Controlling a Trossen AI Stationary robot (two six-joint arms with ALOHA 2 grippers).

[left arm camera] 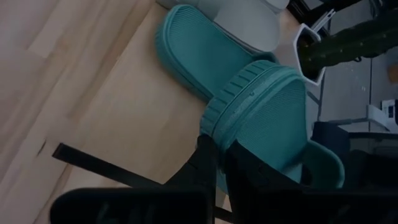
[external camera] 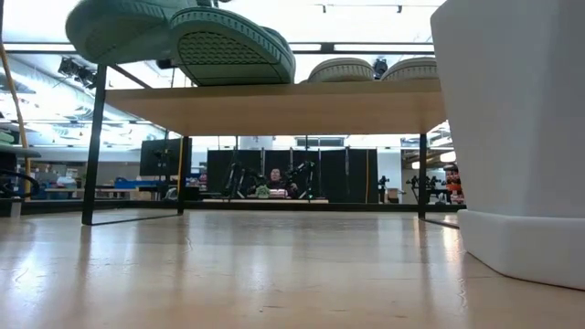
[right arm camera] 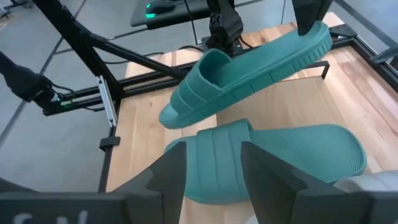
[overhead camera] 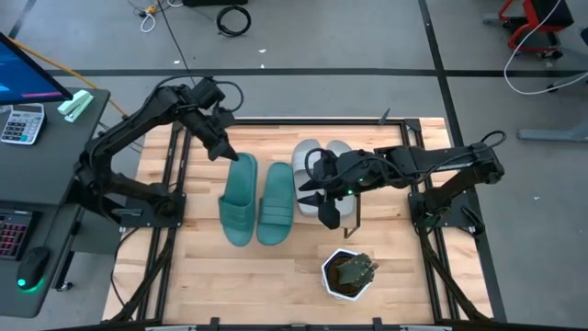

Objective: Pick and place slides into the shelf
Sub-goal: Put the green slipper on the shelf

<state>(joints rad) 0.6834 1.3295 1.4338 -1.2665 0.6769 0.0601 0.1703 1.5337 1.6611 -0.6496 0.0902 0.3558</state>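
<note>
Left tool (overhead camera: 223, 147), fingers pressed together, pinching the heel rim of the left teal slide (overhead camera: 238, 199) at the far-left end of the shelf (overhead camera: 303, 241). From above, looks flat on the board; the right wrist and low views show this slide (right arm camera: 249, 73) tilted, heel raised off the board, toe dipping toward the second teal slide (right arm camera: 273, 158). Left wrist view: dark fingers (left arm camera: 208, 165) clamped on the ribbed teal edge (left arm camera: 261, 118).

Just right of it on the shelf, the second teal slide (overhead camera: 277, 202) lying flat. Next along, two light grey slides (overhead camera: 317, 170), partly hidden under the right arm.

Right tool (overhead camera: 323, 210) above the grey pair, fingers spread, holding nothing.

Low view alone: ribbed teal soles (external camera: 228, 46) overhanging the board's near edge (external camera: 292, 100), grey soles (external camera: 343, 68) farther right, thin black legs beneath.

Right of the shelf's near corner, on the counter (overhead camera: 184, 276), a white hexagonal pot (overhead camera: 348, 275) containing a green plant (overhead camera: 354, 269).
</note>
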